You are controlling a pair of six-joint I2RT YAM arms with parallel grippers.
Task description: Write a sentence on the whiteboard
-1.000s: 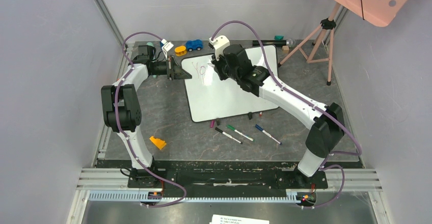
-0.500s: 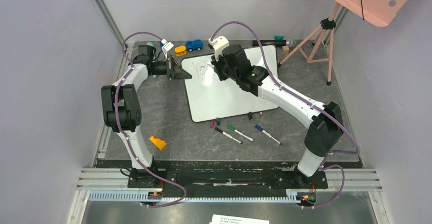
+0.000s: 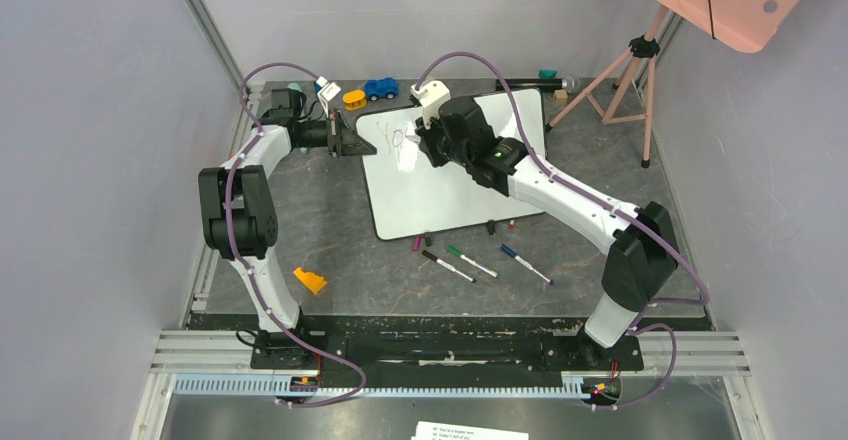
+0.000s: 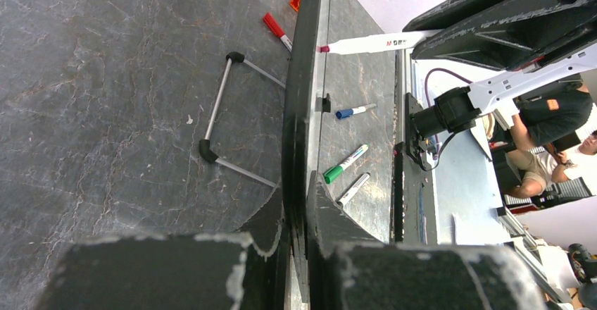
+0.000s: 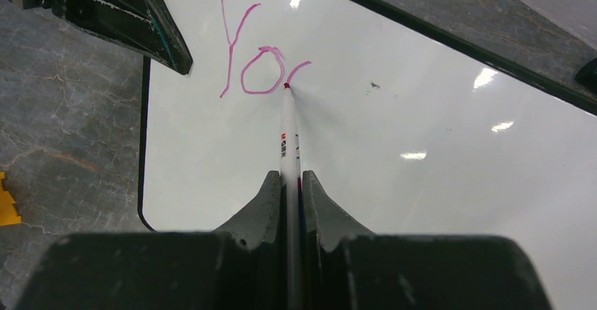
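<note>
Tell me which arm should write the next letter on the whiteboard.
Right. The right pincer grips the marker, its tip on the whiteboard just after the pink letters "Yo". The left pincer is clamped on the whiteboard's edge, likely steadying it, and holds no marker.

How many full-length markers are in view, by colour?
black marker: 1
green marker: 1
blue marker: 1
pink marker, in the right tool: 1
Total: 4
Not counted: magenta bit and red bit by the whiteboard's near edge, too small to tell.
</note>
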